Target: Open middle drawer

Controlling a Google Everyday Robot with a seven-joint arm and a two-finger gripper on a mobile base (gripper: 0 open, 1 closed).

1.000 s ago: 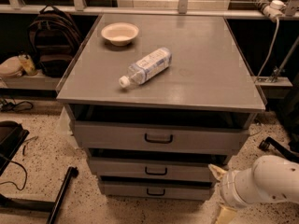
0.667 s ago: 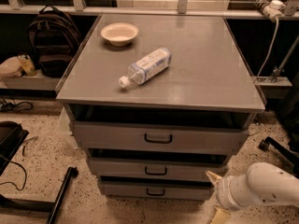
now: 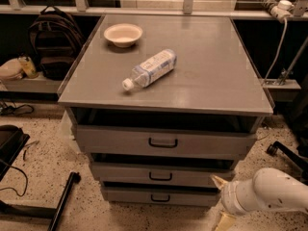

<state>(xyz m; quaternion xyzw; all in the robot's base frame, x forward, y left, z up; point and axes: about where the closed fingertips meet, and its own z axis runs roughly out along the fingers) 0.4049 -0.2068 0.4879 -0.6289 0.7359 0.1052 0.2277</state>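
The middle drawer (image 3: 192,173) is a wide grey metal drawer in the grey cabinet, with a small dark wire handle (image 3: 160,176) at its centre. It sits between the taller top drawer (image 3: 115,139) and the thin bottom drawer (image 3: 125,195). Its front lines up with the stack. My gripper (image 3: 221,201) is at the lower right, on a white arm (image 3: 274,191), just right of the lower drawers and apart from the handle. Its two cream fingertips (image 3: 219,181) are spread wide, holding nothing.
On the cabinet top (image 3: 216,71) lie a plastic water bottle (image 3: 150,69) on its side and a cream bowl (image 3: 123,34). A backpack (image 3: 55,44) stands at the left. A black bar (image 3: 62,201) and cables lie on the speckled floor at the left. A chair caster (image 3: 284,153) is at the right.
My arm and gripper have shifted a little to the left, closer to the right end of the lower drawers. The drawers and the things on top have not moved.
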